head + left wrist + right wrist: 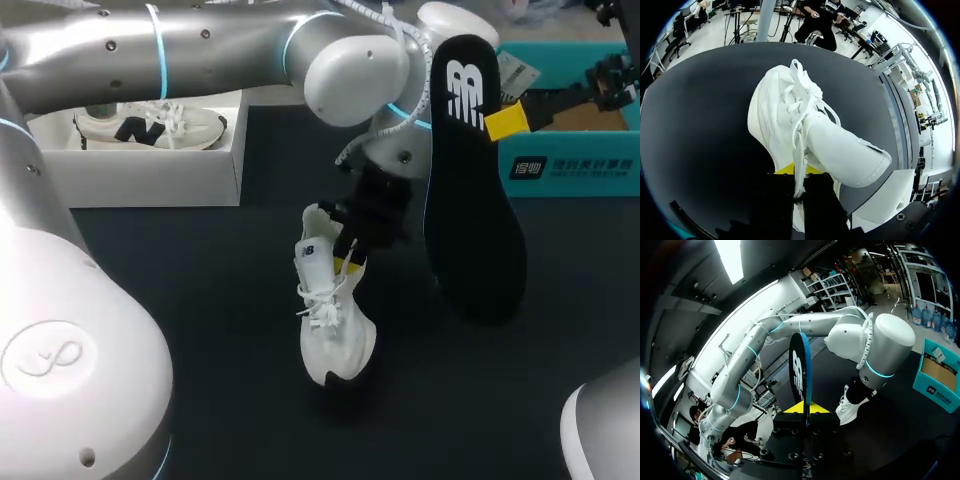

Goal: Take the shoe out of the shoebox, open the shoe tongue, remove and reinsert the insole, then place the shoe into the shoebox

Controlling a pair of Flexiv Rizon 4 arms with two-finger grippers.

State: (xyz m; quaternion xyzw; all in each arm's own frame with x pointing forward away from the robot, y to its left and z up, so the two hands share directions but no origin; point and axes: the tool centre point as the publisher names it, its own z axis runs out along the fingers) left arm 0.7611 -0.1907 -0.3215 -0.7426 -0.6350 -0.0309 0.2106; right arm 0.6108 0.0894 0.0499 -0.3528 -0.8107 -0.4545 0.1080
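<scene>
Your shoe (pixel 335 320) presents a white, smooth, matt upper with woven cloth laces (pixel 802 100). The insole (pixel 475 180) shows a black, matt, foam-like face. Your table (pixel 200 300) carries a dark, matt covering. The shoebox (pixel 150 180) is white, matt card. Your left arm (pixel 200 50) has smooth grey casing with a soft sheen.

- Black table top (pixel 200 300): spreads beneath the left gripper (pixel 348 258) and the right gripper (pixel 505 122).
- Teal box (pixel 570 165): open, brown card inside, white print on its side; just beyond the right gripper.
- Second sneaker (pixel 150 127): cream, dark side mark, white laces; well apart from the left gripper, out to its own arm's side.
</scene>
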